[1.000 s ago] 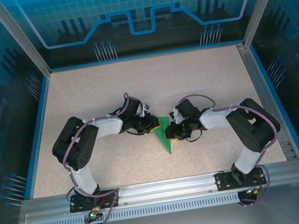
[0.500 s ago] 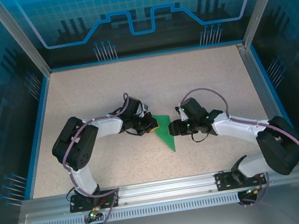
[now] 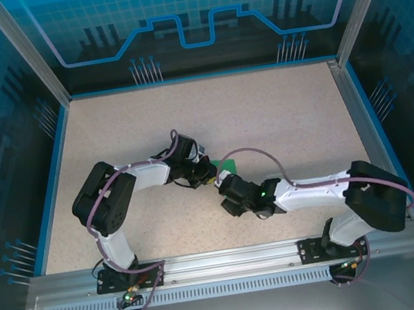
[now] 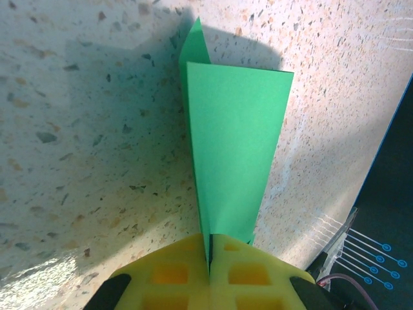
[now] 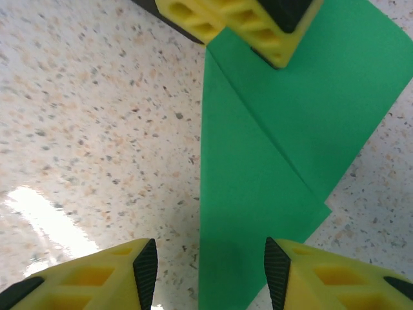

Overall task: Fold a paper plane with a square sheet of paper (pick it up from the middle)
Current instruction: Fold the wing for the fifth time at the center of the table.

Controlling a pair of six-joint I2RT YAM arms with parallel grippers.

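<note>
The green sheet of paper [image 4: 235,142] lies on the table, folded into a slim pointed shape with layered flaps [image 5: 258,194]. My left gripper [image 4: 210,261] is shut on its narrow end, the paper pinched between the yellow pads. From above, that left gripper [image 3: 208,173] sits at the paper's left, and a small green corner [image 3: 229,166] shows beside it. My right gripper [image 5: 206,274] hovers open just over the paper's other end, one finger on each side of the left fold edge, touching nothing. In the top view the right gripper [image 3: 225,190] covers most of the paper.
The speckled table [image 3: 279,113] is ringed by a blue rim and dark walls with blue patterns. The left gripper's yellow fingers [image 5: 251,26] are close ahead of the right gripper. Both forearms meet near the table's middle.
The right arm has swung from the paper's right side round to its near side, stretched low over it, with its jaws opened. The left gripper has closed on the paper.
</note>
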